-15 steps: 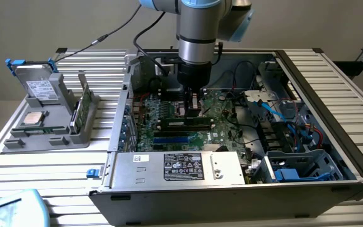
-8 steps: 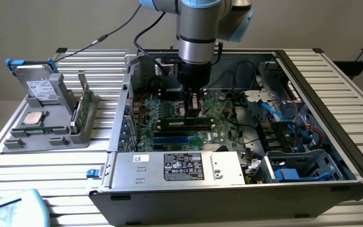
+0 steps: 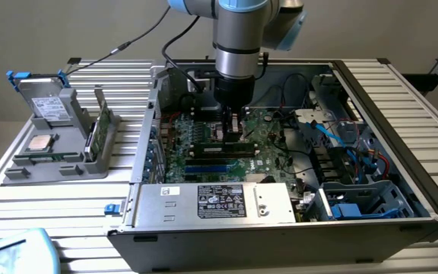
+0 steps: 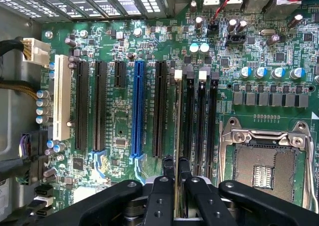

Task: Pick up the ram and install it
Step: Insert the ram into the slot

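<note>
- We see the hand [image 3: 234,132] down inside the open computer case [image 3: 401,114], just over the green motherboard [image 3: 272,137].
- From the wrist, the hand [image 4: 176,162] is nearly shut. Its two black fingers [image 4: 168,168] pinch the ram [image 4: 177,126] between them.
- We look at the ram from its thin edge. It runs straight out from the fingers, across the motherboard [image 4: 124,51].
- The ram lines up with a slot that has a white clip [image 4: 178,75] at the far end from the hand.
- We cannot tell if the ram is pushed all the way into the slot.
- Three black memory slots [image 4: 190,116] lie just beside the ram, on one side of the hand.
- The empty processor socket [image 4: 266,171] is past those slots, near the hand.
- A long blue slot [image 4: 138,111] lies on the other side of the hand, near the ram.
- Well apart from the hand, outside the case on the exterior view's left, a grey holder [image 3: 52,165] sits on the bench [image 3: 52,217].
- The holder has a drive [image 3: 49,108] and a square processor chip [image 3: 40,142] in it.
</note>
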Available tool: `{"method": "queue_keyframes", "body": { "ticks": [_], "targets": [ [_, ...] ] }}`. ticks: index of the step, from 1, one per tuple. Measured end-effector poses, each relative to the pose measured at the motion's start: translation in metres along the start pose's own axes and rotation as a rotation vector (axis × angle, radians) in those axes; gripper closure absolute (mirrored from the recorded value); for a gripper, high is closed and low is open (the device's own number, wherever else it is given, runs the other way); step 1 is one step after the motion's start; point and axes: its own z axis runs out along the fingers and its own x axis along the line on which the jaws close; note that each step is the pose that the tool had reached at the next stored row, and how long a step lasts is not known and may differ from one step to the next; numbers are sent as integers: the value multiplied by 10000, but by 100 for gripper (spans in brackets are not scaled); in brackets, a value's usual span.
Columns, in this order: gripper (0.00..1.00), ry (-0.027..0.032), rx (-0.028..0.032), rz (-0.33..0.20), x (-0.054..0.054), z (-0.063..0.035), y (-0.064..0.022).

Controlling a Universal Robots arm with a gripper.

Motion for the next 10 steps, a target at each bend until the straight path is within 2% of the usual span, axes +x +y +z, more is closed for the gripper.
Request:
{"method": "queue_keyframes", "body": {
  "ticks": [8,9,10],
  "targets": [
    [85,-1,-1,1,-1,2,0],
    [84,-2,-5,2,-1,2,1],
    [78,-1,-2,3,-1,2,1]
  ]
}}
